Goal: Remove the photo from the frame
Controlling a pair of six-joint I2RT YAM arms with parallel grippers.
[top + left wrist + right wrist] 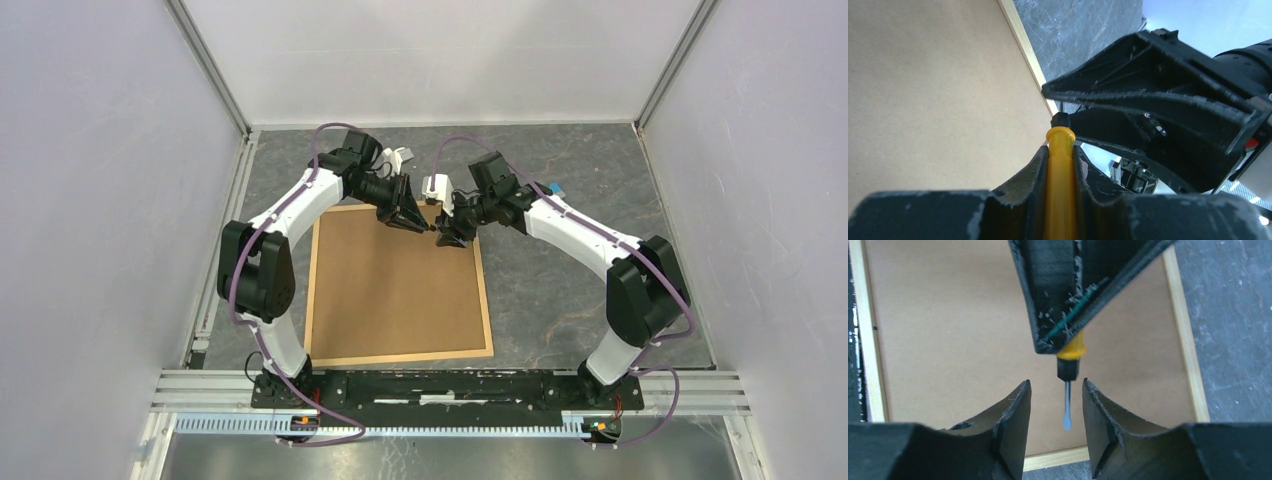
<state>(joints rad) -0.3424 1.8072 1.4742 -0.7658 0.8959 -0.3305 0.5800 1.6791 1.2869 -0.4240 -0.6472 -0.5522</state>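
The frame (pixel 398 300) lies flat on the table with its plain brown back up and a light-wood rim (pixel 1188 340) around it. The photo is hidden beneath that back. My left gripper (pixel 1060 147) is shut on a screwdriver's yellow handle (pixel 1060 185), above the frame's far edge. The screwdriver's thin blade (pixel 1066 407) points between the fingers of my right gripper (pixel 1056 385), which stands open and touches nothing. In the top view the left gripper (pixel 413 224) and the right gripper (pixel 447 238) meet tip to tip over the frame's far right part.
The grey stone-patterned tabletop (pixel 560 290) surrounds the frame. White walls (pixel 440 60) with aluminium posts close in the back and both sides. The arms' base rail (pixel 440 385) runs along the near edge.
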